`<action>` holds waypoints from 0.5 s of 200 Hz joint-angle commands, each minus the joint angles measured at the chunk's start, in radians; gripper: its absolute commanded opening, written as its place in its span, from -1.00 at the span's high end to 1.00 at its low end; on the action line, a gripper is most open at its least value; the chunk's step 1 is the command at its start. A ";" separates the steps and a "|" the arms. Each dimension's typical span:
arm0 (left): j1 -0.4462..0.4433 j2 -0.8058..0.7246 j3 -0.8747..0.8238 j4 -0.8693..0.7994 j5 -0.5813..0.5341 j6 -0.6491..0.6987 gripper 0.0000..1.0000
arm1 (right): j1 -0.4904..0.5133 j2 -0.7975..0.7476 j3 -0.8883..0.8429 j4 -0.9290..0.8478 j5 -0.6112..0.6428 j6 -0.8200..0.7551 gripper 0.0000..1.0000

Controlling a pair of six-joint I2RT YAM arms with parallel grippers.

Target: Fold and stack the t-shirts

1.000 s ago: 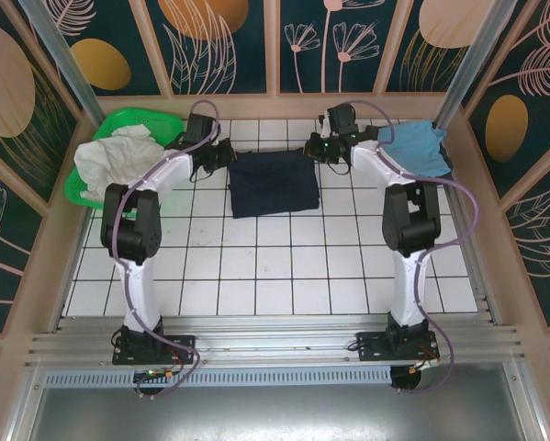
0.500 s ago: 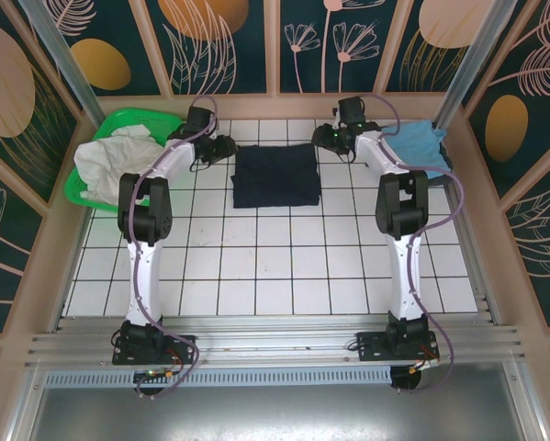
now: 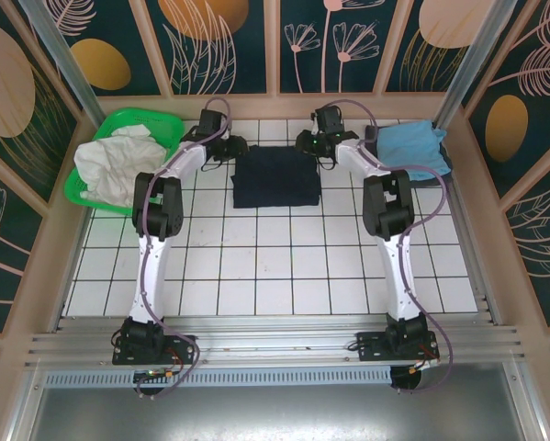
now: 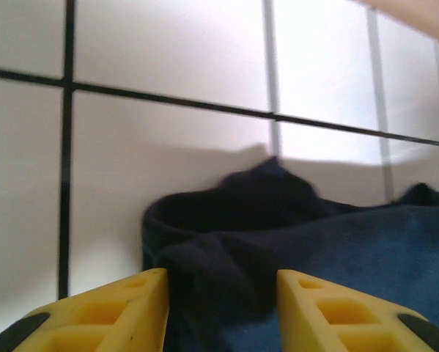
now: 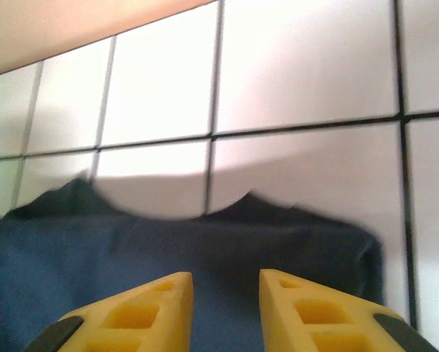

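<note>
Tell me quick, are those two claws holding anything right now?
Left gripper: open, straddling a corner of the navy t-shirt.
Right gripper: open above that shirt, holding nothing.

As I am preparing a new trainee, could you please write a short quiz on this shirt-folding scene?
1. True or false: the navy shirt lies folded on the tiles.
2. What is in the basket? A) white cloth B) the navy shirt C) nothing
3. Fill in: the left gripper and the right gripper are at the navy shirt's ___ corners, as seen from the arm bases.

Key: 1 true; 2 A; 3 far.
</note>
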 commanded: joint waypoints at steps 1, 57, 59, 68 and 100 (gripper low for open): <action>0.032 0.064 0.000 -0.027 0.017 -0.028 0.17 | -0.045 0.085 0.061 -0.128 0.080 0.023 0.42; 0.034 0.044 -0.008 -0.033 0.017 -0.020 0.17 | -0.061 0.024 -0.098 -0.075 0.026 -0.003 0.49; 0.034 0.039 -0.011 -0.032 0.017 -0.020 0.17 | -0.059 0.018 -0.108 -0.070 0.029 -0.005 0.49; 0.034 0.018 -0.026 -0.029 0.021 -0.018 0.17 | -0.050 -0.014 -0.156 -0.067 0.049 -0.012 0.53; 0.032 -0.133 -0.158 0.004 0.033 -0.002 0.15 | -0.002 -0.183 -0.444 -0.051 0.196 0.010 0.64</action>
